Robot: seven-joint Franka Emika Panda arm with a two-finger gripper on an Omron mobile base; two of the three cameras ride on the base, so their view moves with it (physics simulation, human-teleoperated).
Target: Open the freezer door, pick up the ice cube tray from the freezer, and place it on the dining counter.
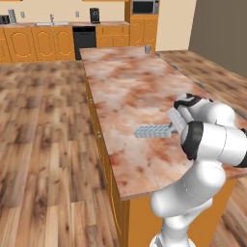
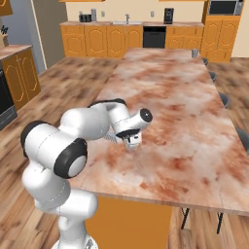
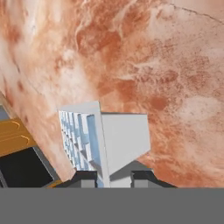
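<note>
Gripper closed on the ice cube tray above the marbled dining counter.

In the hand view, the two-finger gripper [image 3: 113, 178] stands at the bottom centre of the frame, its two dark fingertips [image 3: 85, 178] well apart and clamped on one edge of the small rectangular light blue-white ice cube tray [image 3: 94, 140]. The tray extends up from the jaws toward frame centre, turned on edge, with its grid of square pockets facing left. In the left base view, the tray [image 1: 150, 131] sits right of frame centre, level, just over the long reddish-brown and cream marbled stone dining counter [image 1: 130, 91], with the gripper [image 1: 171, 128] at its right end. Whether the tray touches the stone surface cannot be determined. In the right base view, the gripper [image 2: 130, 142] points down at the near left part of the counter [image 2: 185, 112].
</note>
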